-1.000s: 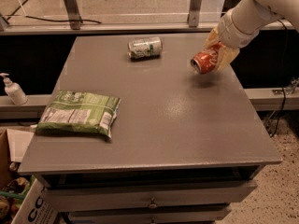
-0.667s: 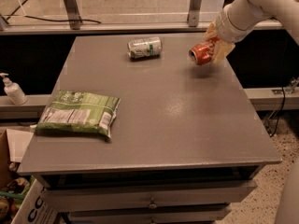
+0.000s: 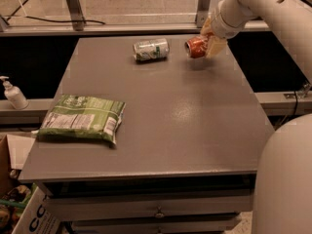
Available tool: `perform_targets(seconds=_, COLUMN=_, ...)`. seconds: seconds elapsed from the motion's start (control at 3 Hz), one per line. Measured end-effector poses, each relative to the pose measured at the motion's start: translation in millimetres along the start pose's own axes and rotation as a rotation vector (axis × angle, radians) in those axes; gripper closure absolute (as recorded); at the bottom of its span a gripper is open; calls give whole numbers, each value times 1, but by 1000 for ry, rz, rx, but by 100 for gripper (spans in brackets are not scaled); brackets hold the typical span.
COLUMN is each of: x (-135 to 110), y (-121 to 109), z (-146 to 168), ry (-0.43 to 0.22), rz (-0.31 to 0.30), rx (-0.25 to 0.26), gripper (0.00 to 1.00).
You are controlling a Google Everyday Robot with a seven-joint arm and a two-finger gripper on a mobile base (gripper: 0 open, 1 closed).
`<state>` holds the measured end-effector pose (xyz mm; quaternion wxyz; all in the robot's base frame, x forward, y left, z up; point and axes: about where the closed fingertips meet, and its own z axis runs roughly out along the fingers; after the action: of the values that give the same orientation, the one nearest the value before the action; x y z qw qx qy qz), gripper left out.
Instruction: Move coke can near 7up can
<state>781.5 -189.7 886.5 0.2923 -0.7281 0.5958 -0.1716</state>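
Coke can (image 3: 195, 47) was clamped in the jaws of your gripper (image 3: 207, 40), over the back right part of the surface (image 3: 185, 116). It was held sideways, with one silver end facing left toward the 7up can (image 3: 151, 49). A clear gap lay between the two cans. The coke can appeared to hang just above the surface, judging by the shadow under it, but I could not tell for sure.

The main risk, as I judged it, was rolling. A can let go on its side may roll, and both cans sat close to the far edge. If you had released from any height, the coke can could have bounced and wandered off, or struck the 7up can. That one also lay on its side and would roll at a light knock. Carrying on too far left would have pushed it the same way. A grip on a round wall can also slip if the wrist turns.

Your arm (image 3: 253, 6) reached in from the upper right, the forearm sloping down and left to the wrist. The chip bag (image 3: 80, 118) lay well apart at the front left, out of the way.
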Motion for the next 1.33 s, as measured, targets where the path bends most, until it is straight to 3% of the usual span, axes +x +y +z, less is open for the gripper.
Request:
perform_targets(seconds=1.0, x=-44, y=-19, z=42, ry=-69, rz=35, rx=-12, gripper=100)
perform_targets(seconds=1.33, x=-55, y=-23, z=45, ry=-74, rz=2, rx=-31, gripper=82)
